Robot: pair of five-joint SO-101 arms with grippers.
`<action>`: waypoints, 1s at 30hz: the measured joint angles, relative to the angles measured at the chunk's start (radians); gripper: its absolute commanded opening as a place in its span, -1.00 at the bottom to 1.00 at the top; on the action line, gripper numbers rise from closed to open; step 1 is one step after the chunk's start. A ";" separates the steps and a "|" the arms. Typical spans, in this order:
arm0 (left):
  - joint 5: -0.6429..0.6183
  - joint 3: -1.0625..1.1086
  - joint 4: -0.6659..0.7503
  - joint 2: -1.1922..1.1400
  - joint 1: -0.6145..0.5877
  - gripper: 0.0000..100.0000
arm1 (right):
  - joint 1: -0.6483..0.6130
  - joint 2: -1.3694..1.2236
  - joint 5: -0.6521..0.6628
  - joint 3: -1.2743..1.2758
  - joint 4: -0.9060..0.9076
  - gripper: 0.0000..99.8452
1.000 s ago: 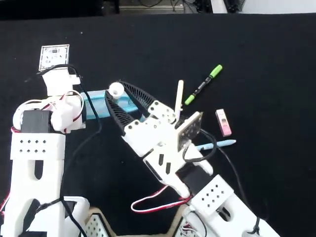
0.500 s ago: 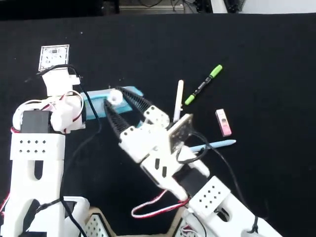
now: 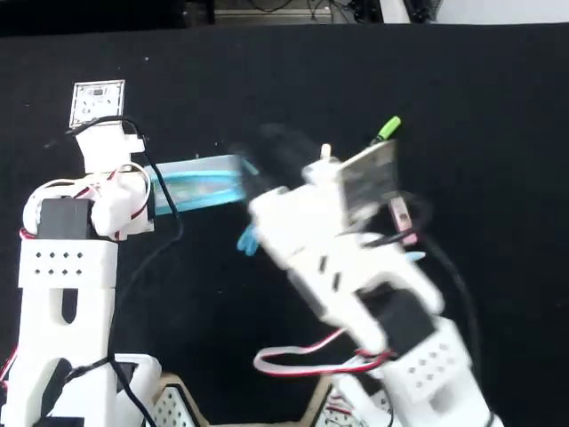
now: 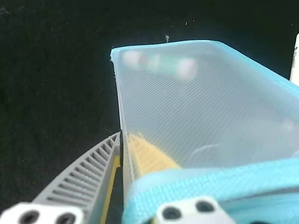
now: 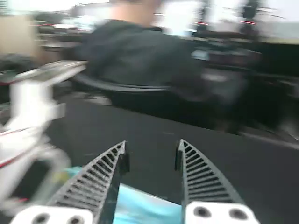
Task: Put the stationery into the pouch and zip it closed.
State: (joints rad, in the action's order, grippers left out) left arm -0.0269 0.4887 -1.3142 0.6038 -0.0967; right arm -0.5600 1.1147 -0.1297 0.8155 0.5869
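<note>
While the left claw grips the pouch, the right claw gapes; pouch lying close by.

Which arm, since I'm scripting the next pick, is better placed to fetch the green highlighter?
Right. The left tool is shut on the pouch, so it is occupied. The right tool is open and empty, and the green highlighter lies on that arm's side of the table.
</note>
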 measured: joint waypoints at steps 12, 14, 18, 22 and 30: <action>0.000 0.000 0.000 0.000 0.000 -0.94 | 0.477 -0.068 0.060 0.074 0.351 -0.69; 0.000 0.000 0.000 0.000 0.000 -0.94 | 0.532 -0.135 0.060 0.089 0.351 -0.69; 0.000 0.000 0.000 0.000 0.000 -0.94 | 0.631 -0.304 0.049 0.092 0.350 -0.69; 0.000 0.000 0.000 0.000 0.000 -0.94 | 0.689 -0.509 0.054 0.041 0.348 -0.69; 0.000 0.000 0.000 0.000 0.000 -0.94 | 0.717 -1.005 0.166 -0.341 0.555 -0.69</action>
State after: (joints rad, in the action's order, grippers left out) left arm -0.0269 0.4887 -1.3142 0.6038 -0.0967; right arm 0.1565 0.1097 0.0361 0.4749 1.1423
